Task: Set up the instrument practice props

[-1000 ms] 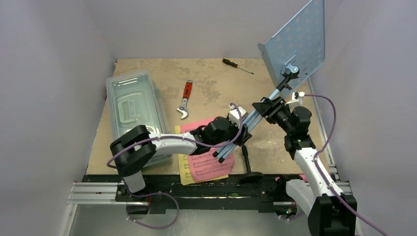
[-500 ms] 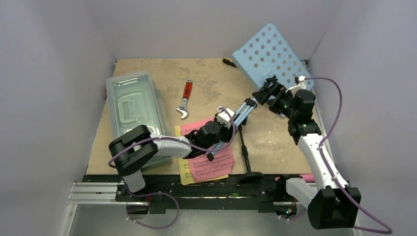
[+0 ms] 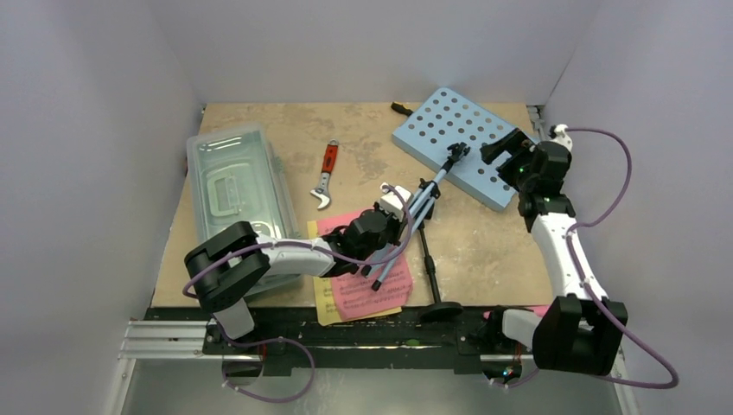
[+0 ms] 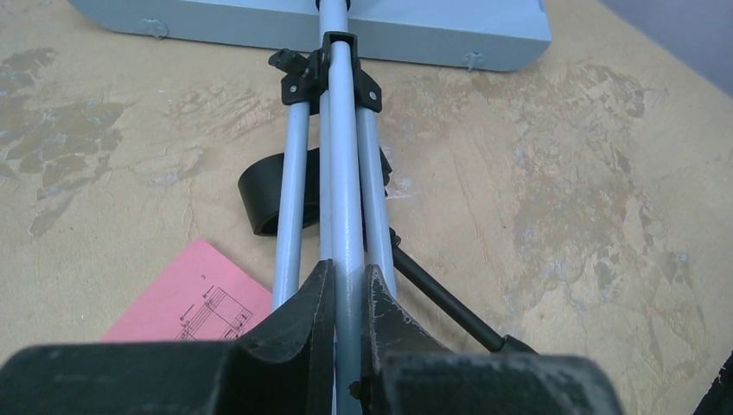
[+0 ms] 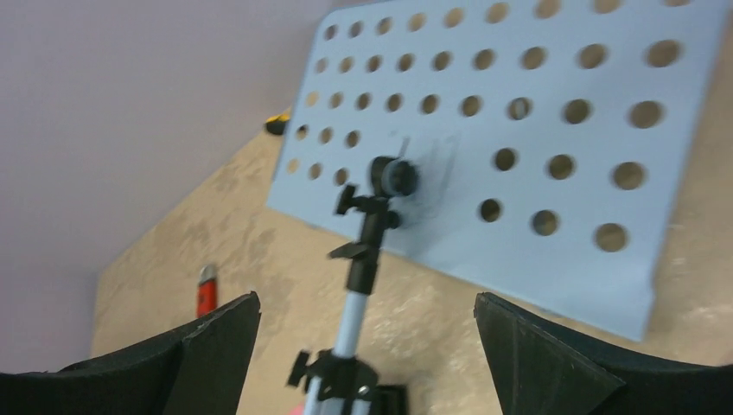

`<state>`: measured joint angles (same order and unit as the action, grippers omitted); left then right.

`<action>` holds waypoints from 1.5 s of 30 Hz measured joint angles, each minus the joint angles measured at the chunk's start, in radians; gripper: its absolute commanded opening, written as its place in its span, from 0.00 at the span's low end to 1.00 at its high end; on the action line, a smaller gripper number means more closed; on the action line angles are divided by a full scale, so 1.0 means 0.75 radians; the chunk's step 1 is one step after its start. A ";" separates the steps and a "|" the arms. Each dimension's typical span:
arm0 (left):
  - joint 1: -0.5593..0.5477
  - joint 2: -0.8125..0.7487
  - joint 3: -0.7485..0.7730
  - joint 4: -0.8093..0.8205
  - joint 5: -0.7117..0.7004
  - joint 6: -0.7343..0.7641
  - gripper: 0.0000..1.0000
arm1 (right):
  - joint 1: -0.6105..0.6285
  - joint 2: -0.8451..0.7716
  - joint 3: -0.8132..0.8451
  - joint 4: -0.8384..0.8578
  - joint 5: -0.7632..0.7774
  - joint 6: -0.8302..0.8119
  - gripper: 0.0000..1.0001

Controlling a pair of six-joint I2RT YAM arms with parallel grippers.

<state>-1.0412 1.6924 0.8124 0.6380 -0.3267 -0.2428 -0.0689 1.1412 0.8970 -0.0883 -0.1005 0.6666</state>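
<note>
On the counter (image 3: 363, 164): music stand (image 3: 462, 138) lay flat, centre to far right.
Left end effector (image 4: 349, 285): clamped on one of its legs.
Right end effector (image 5: 366, 303): wide, empty.
Handling: likely light, stiff, slick; grip the tube near the leg collar.

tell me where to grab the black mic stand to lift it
The black mic stand lies flat, so come straight down on its thin rod, jaws across it, nearer the round base; its upper end runs under the music stand legs.
</note>
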 measured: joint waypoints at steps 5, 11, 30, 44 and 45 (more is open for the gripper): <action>0.002 0.000 0.107 -0.178 0.036 -0.009 0.00 | -0.248 0.154 -0.006 0.057 -0.041 -0.022 0.98; 0.008 0.001 0.166 -0.286 0.066 -0.038 0.00 | -0.409 0.408 0.011 0.156 -0.141 -0.065 0.97; 0.125 0.002 0.171 -0.347 0.287 -0.111 0.00 | -0.544 1.050 -0.020 0.963 -0.710 0.076 0.64; 0.198 0.021 0.364 -0.737 0.406 -0.105 0.65 | -0.424 0.687 -0.127 1.118 -0.757 0.416 0.00; 0.198 0.019 0.405 -0.755 0.406 -0.107 0.69 | -0.389 0.586 -0.087 0.976 -0.715 0.376 0.00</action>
<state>-0.8925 1.7069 1.1164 0.0719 -0.0219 -0.3229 -0.3603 1.5810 0.8318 0.6437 -0.6369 0.9489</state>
